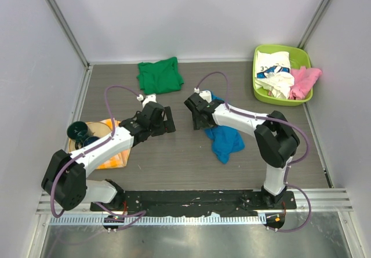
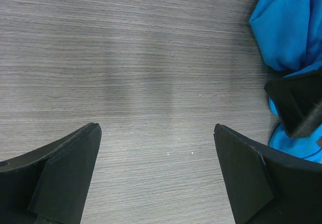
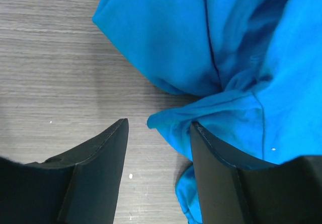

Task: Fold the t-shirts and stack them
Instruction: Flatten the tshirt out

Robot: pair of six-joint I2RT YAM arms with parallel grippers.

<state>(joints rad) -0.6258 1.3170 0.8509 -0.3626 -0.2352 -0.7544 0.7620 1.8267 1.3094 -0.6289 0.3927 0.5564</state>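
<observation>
A crumpled bright blue t-shirt (image 1: 227,142) lies right of the table's middle. My right gripper (image 1: 200,122) is at its left edge. In the right wrist view the right gripper (image 3: 159,123) is open, with a fold of the blue t-shirt (image 3: 201,43) poking between its fingers beside the right one. My left gripper (image 1: 169,120) hovers just left of it, wide open over bare table (image 2: 151,58), with nothing between its fingers (image 2: 70,168). The blue t-shirt (image 2: 287,27) shows at that view's right edge. A green t-shirt (image 1: 159,76) lies at the back. White (image 1: 273,72) and pink (image 1: 304,81) t-shirts sit in a basket.
The lime green basket (image 1: 307,58) stands at the back right corner. An orange-yellow checked cloth (image 1: 110,159) lies at the left under my left arm, with a dark teal object (image 1: 78,131) on it. Grey walls enclose the table on three sides.
</observation>
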